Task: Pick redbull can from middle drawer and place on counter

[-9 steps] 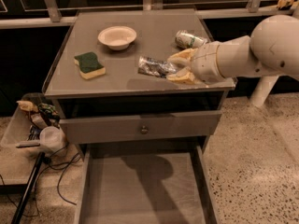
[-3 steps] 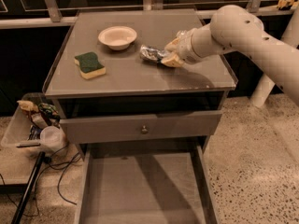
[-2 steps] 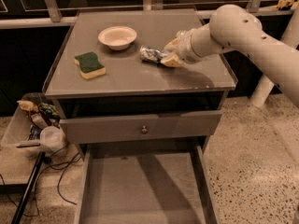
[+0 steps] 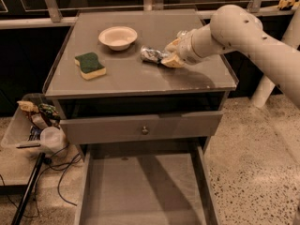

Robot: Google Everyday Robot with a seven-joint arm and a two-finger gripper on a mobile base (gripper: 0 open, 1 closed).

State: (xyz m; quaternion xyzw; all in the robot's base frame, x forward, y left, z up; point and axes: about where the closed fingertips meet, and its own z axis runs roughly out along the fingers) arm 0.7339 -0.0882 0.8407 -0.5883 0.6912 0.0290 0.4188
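The redbull can (image 4: 151,54) lies on its side on the counter (image 4: 140,81), right of centre, its silver and dark blue end pointing left. My gripper (image 4: 169,54) reaches in from the right on the white arm and is opening around the can's right end, one yellowish finger (image 4: 172,44) behind it and one in front. The can rests on or just above the surface. The middle drawer (image 4: 140,186) stands pulled out below, its flat grey floor bare.
A white bowl (image 4: 118,36) and a green-and-yellow sponge (image 4: 90,65) sit on the counter's left half. A paler can (image 4: 181,33) peeks out behind my wrist. The knobbed drawer panel (image 4: 143,129) sits above the open drawer. A cluttered bin (image 4: 28,121) stands at the left.
Three seconds ago the gripper held the can nearer the counter's front edge. It has moved back toward the counter's centre. Over the last second nothing has visibly moved.
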